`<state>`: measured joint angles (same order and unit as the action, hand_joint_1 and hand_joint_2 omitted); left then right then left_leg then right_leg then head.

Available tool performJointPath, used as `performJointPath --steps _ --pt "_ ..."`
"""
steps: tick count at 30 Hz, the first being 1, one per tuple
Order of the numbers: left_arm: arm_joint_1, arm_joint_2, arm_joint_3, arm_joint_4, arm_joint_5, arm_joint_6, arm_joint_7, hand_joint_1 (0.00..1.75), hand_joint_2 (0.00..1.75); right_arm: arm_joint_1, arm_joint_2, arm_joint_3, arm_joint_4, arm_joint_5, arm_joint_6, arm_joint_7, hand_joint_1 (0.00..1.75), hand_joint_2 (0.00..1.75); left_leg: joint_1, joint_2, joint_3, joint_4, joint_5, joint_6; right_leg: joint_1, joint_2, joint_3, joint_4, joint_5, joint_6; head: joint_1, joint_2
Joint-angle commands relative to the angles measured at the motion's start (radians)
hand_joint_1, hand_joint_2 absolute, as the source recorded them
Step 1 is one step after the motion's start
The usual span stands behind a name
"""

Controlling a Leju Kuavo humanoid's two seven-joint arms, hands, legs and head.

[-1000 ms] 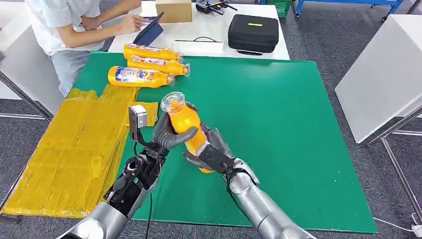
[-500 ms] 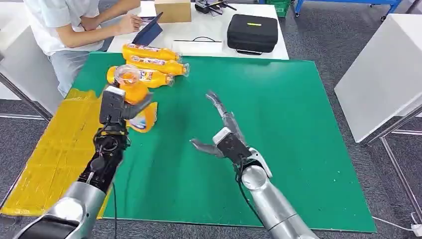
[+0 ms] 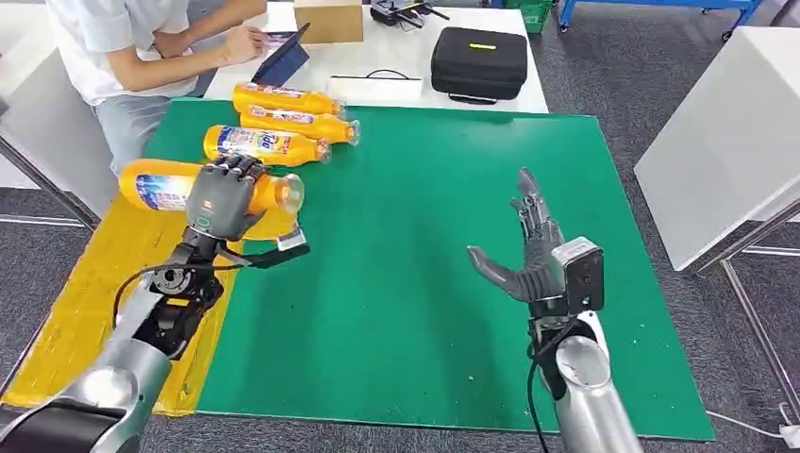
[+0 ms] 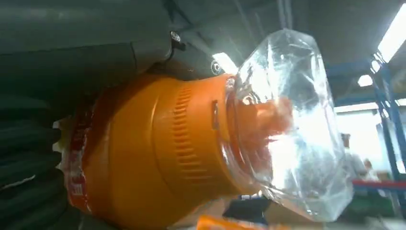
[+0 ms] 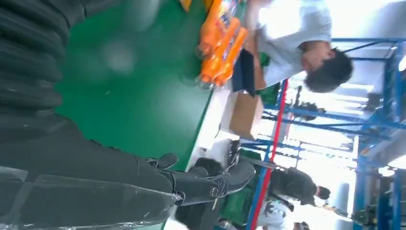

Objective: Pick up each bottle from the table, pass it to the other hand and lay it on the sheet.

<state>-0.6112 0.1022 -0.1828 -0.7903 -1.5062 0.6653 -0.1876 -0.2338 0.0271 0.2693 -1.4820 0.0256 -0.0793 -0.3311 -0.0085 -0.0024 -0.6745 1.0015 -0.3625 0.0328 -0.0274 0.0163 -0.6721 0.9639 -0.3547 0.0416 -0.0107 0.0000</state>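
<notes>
Head view: bottle (image 3: 170, 185) sideways in left hand (image 3: 225, 196).

Orange bottles: four. One (image 3: 170, 186) held in the left hand (image 3: 225, 200); three lying side by side at the far edge of the green mat: (image 3: 267, 144), (image 3: 300, 124), (image 3: 286, 97).
Robot hands: two, left and right hand (image 3: 535, 253).
Green mat (image 3: 453, 236): one.
Yellow sheet (image 3: 104, 283): one.
Black case (image 3: 479, 62): one.
Cardboard box (image 3: 328, 19): one.
Seated person (image 3: 132, 47): one.
</notes>
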Motion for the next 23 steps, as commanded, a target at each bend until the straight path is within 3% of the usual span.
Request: performJointPath --steps 1,9,11,12,13,21,23 --pt "-0.016 -0.032 -0.17 0.277 -0.065 0.033 0.075 1.75 1.75 -0.011 -0.017 -0.079 0.058 -0.001 0.035 0.016 0.0 1.75 0.0 -0.002 0.008 -0.001 -0.003 -0.002 0.001 -0.003 0.008 -0.001 -0.003 -0.002 0.0 0.0" --pt "0.012 -0.063 -0.118 0.35 -0.036 0.03 0.106 1.75 1.75 -0.011 -0.006 -0.061 0.09 0.021 0.043 0.017 0.0 1.75 0.001 0.0 0.011 0.001 -0.005 -0.003 0.002 -0.002 0.011 0.0 -0.005 -0.003 0.0 0.0" --pt "0.013 -0.065 -0.101 0.362 -0.034 0.032 0.119 1.75 1.75 -0.01 -0.004 -0.059 0.1 0.026 0.041 0.013 0.0 1.75 0.001 0.001 0.006 -0.001 -0.002 -0.002 0.001 0.0 0.006 -0.001 -0.002 -0.002 0.0 0.0" --pt "0.013 -0.064 -0.089 0.372 -0.029 0.032 0.128 0.54 1.75 -0.008 -0.001 -0.057 0.107 0.03 0.039 0.008 0.0 1.75 0.001 0.0 0.004 -0.001 -0.002 -0.002 0.001 -0.001 0.005 -0.001 -0.002 -0.002 0.0 0.0" --pt "0.012 -0.066 -0.073 0.373 -0.026 0.033 0.144 0.0 1.75 -0.007 0.003 -0.055 0.113 0.034 0.037 0.004 0.0 1.75 0.001 0.001 0.008 0.0 -0.004 -0.003 0.002 -0.001 0.008 0.0 -0.004 -0.003 0.0 0.0" --pt "0.007 -0.076 0.001 0.405 -0.009 0.033 0.191 0.0 1.75 -0.011 0.015 -0.042 0.134 0.053 0.03 -0.002 0.0 1.75 0.001 0.0 0.004 0.0 -0.002 -0.002 0.001 0.0 0.004 -0.001 -0.002 -0.002 0.0 0.0" --pt "0.017 -0.085 0.033 0.386 0.018 0.033 0.173 0.0 1.75 -0.014 0.012 -0.035 0.144 0.066 0.028 0.002 0.0 1.75 0.002 0.001 0.011 0.001 -0.006 -0.003 0.003 -0.001 0.011 0.001 -0.005 -0.004 0.0 0.0"
